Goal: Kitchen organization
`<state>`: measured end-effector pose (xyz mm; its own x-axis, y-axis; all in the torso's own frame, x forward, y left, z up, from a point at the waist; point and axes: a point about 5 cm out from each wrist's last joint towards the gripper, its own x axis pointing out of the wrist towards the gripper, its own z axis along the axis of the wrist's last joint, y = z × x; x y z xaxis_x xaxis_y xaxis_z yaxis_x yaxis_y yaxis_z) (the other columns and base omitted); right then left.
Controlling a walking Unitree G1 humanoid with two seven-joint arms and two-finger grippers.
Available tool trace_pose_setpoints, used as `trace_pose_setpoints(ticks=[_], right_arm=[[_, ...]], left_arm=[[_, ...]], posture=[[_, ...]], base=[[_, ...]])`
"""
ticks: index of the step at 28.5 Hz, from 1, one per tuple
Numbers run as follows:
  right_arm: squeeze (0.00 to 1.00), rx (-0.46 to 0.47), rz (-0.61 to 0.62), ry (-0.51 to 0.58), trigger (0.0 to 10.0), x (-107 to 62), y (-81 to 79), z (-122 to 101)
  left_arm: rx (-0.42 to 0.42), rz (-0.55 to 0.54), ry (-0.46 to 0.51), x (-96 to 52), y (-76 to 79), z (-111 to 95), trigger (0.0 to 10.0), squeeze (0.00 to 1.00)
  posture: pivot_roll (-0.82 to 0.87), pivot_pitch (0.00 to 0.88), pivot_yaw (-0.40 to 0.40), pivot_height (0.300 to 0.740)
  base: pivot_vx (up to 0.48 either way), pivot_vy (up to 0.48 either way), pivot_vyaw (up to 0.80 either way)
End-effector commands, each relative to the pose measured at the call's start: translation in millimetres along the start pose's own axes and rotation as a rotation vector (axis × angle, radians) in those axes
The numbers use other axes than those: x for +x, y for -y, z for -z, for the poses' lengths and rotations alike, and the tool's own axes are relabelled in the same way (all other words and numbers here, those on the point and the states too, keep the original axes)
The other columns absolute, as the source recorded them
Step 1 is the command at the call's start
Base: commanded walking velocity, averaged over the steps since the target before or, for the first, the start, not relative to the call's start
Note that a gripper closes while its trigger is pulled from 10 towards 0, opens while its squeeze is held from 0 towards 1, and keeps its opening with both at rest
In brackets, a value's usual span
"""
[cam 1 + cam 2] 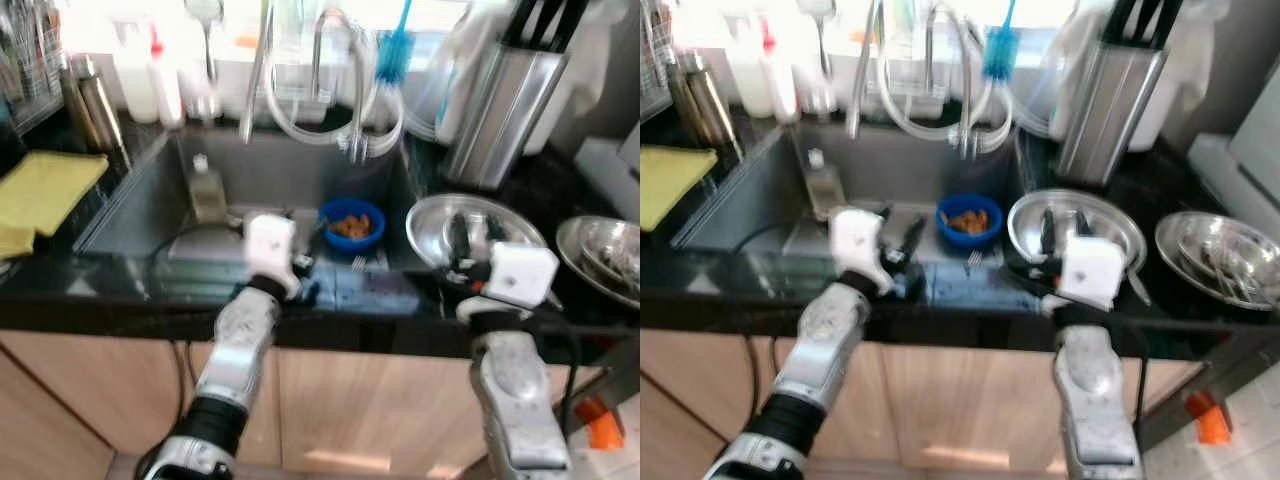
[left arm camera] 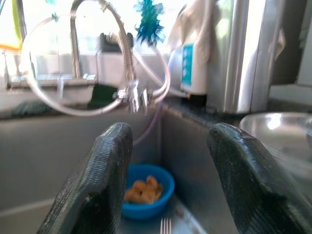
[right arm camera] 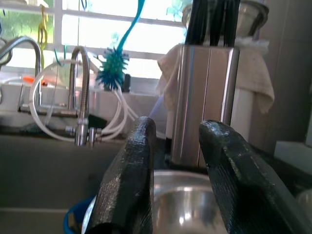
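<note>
Sink: dark grey recessed kitchen sink [image 1: 140, 215] set in a black counter, centre of the frame.
Bowl: small round blue plastic bowl [image 1: 351, 222] on the sink floor at its right end, holding orange-brown food pieces.
Fork: silver metal fork [image 1: 358, 265] just below the bowl; long axis cannot be told, blurred.
Plate: round shiny steel plate [image 1: 1075, 225] on the counter right of the sink.
Holder: upright brushed-steel utensil holder [image 1: 505, 115], upper right, dark handles standing in it.
Labels: bottle label in the left wrist view too blurred to read.
Left gripper [image 2: 170, 183]: fingers spread, nothing between them, at the sink's front edge, pointing at the bowl.
Right gripper [image 3: 178, 180]: fingers parted, empty, over the steel plate.
</note>
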<state>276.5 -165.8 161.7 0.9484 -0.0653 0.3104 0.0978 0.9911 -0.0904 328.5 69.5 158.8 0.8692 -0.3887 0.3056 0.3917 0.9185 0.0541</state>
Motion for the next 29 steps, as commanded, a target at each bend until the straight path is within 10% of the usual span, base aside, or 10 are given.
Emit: trace_pose_setpoints(ticks=[1,22,23,24,25,26,29], right_arm=[[0.0,0.015,-0.016,0.007,10.0,0.9,-5.7,-2],[0.0,-0.009,0.089,-0.039,10.0,-42.7,12.8,-11],[0.14,-0.01,0.095,-0.047,10.0,-46.4,16.2,-13],[0.71,-0.011,0.099,-0.052,10.0,-47.7,18.1,-13],[0.71,-0.012,0.101,-0.055,10.0,-48.4,19.3,-13],[1.0,-0.026,0.109,-0.058,10.0,-49.4,23.7,-12],[1.0,-0.036,0.174,-0.073,10.0,-52.0,42.0,-12]], left_arm=[[0.019,-0.025,0.003,-1.5,-10.7,-2,10.0,0.0],[0.007,-0.016,-0.007,-7.6,-6.5,4,10.0,0.0],[0.007,-0.016,-0.008,-7.3,-7.0,4,10.0,0.0],[0.007,-0.016,-0.009,-7.1,-7.1,4,10.0,0.0],[0.008,-0.016,-0.009,-7.0,-7.2,4,10.0,0.0],[0.008,-0.016,-0.008,-6.8,-7.1,4,10.0,0.0],[0.006,-0.01,-0.006,-6.4,-6.1,4,10.0,0.0]], posture=[[0.09,0.024,-0.087,0.74],[0.07,0.0,-0.102,0.74],[0.07,0.0,-0.102,0.74],[0.07,0.0,-0.102,0.74],[0.07,0.0,-0.102,0.74],[0.07,0.0,-0.102,0.74],[0.06,0.0,-0.098,0.74]], base=[[0.244,0.0,0.0],[0.0,0.0,0.0],[0.0,0.0,0.0],[0.0,0.0,0.0],[0.0,0.0,0.0],[0.0,0.0,0.0],[0.0,0.0,0.0]])
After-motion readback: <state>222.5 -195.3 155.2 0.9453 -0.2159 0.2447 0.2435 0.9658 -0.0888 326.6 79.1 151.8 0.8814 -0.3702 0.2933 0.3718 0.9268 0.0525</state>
